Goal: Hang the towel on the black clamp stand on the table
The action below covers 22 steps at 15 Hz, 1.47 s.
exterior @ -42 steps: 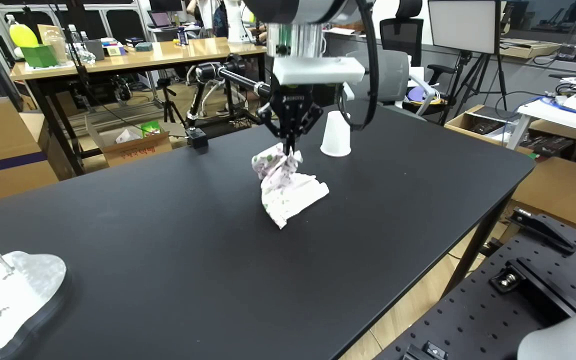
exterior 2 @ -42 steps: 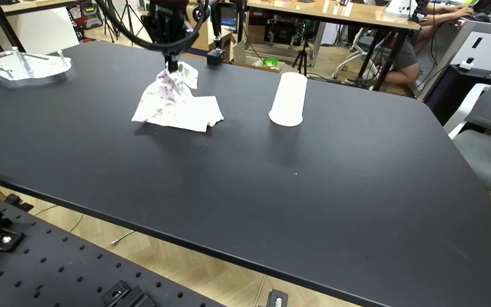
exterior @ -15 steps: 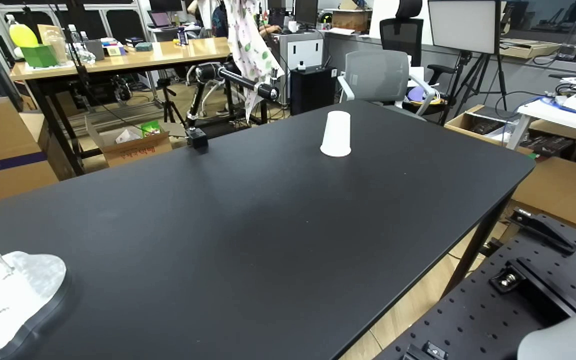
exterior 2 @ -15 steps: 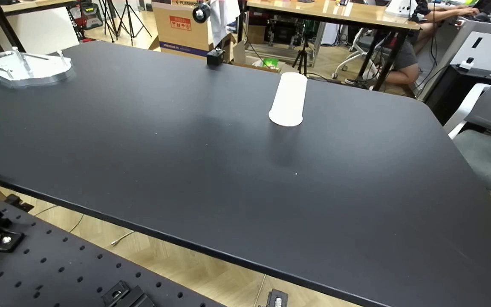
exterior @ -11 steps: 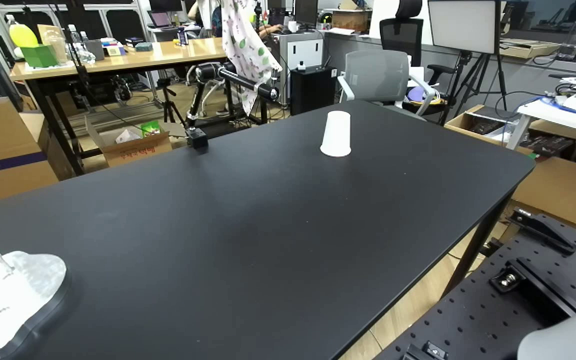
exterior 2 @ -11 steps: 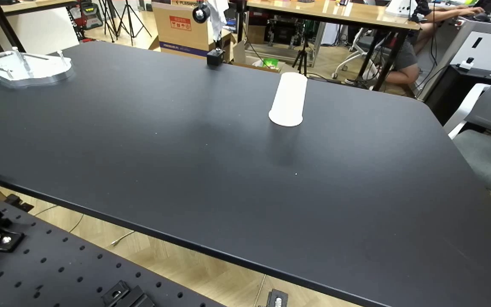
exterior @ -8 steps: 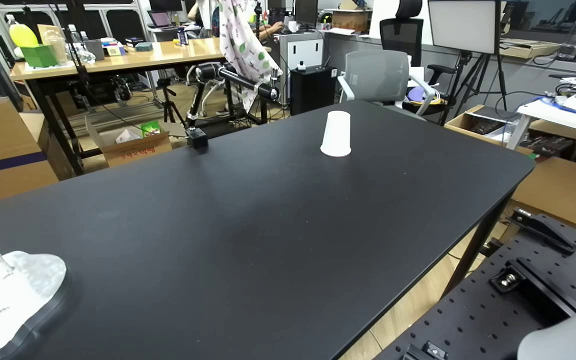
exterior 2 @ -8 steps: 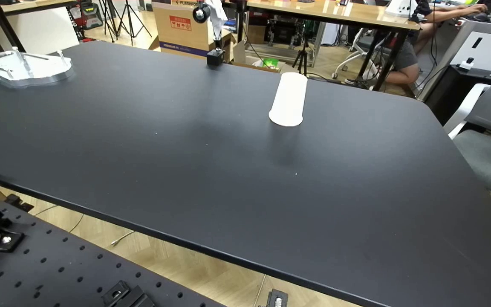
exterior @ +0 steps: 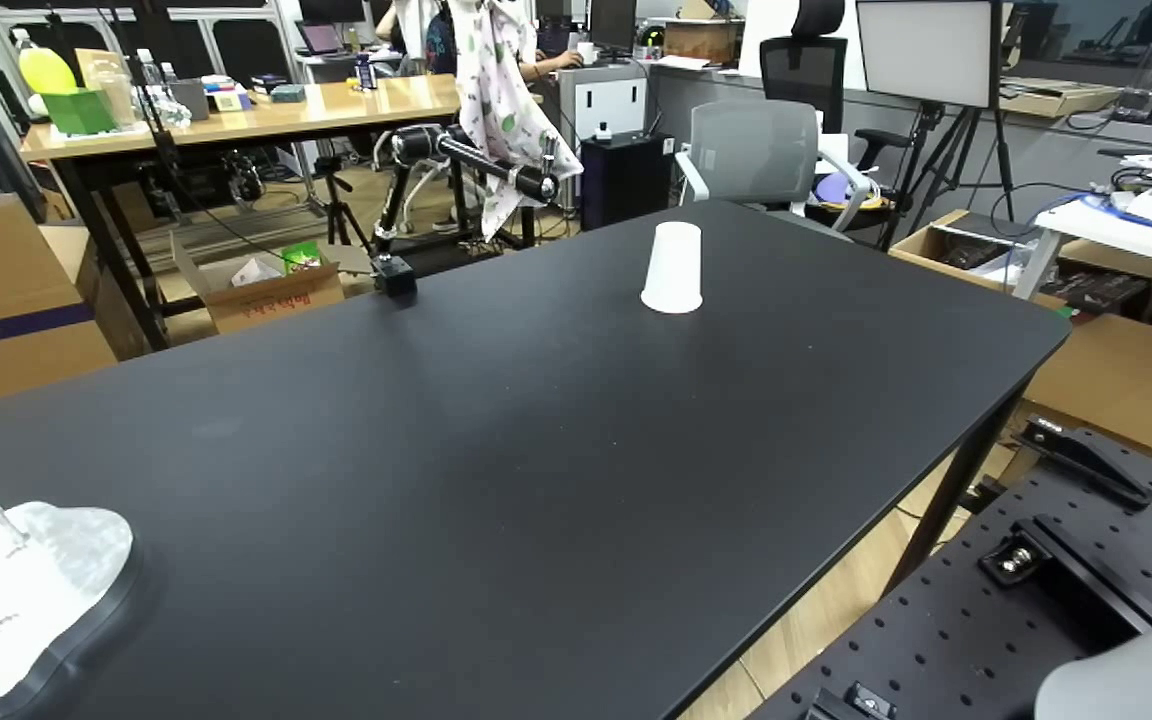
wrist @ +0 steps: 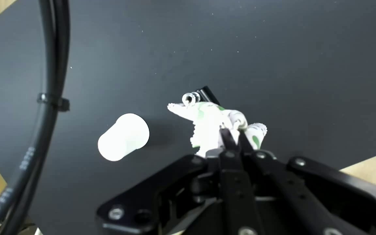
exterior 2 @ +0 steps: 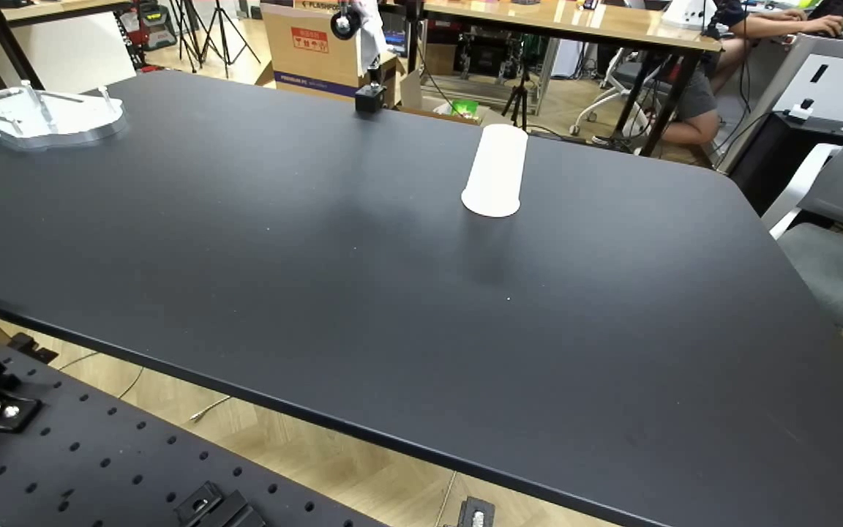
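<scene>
The towel, white with green and purple print, hangs in the air in an exterior view (exterior: 504,105). Its lower part hangs behind the bar of the black clamp stand (exterior: 481,158), with a corner by the bar's free end. Another exterior view shows only the towel's lower strip (exterior 2: 372,36), beside the stand's round bar end (exterior 2: 345,23). In the wrist view my gripper (wrist: 234,132) is shut on the bunched towel (wrist: 207,125). The stand's bar end (wrist: 209,95) shows just past the towel; the rest is hidden. The gripper is above both exterior views.
An upside-down white cup (exterior: 674,268) stands on the black table right of the stand; it also shows in the wrist view (wrist: 124,137). A white plate with pegs (exterior 2: 45,116) lies at the table's far end. The stand's base (exterior: 394,276) sits at the table edge.
Since 2.8 s ago the towel has been lifted off the table and carried to the clamp stand. In the last half second it has shifted slightly right in an exterior view.
</scene>
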Each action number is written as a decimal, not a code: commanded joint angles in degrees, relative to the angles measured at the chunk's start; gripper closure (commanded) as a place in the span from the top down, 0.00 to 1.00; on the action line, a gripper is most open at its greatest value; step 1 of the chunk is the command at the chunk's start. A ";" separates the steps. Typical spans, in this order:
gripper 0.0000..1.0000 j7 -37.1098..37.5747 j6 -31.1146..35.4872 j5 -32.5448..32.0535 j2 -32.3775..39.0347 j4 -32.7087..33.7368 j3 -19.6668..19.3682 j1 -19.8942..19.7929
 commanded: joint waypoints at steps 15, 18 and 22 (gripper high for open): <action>0.01 -1.04 -0.04 7.48 -1.85 -14.02 -1.09 -3.53; 0.01 -1.49 -0.03 7.79 -1.74 -15.11 -1.22 -3.71; 0.34 -2.02 -0.03 8.26 -1.85 -16.06 -1.45 -4.14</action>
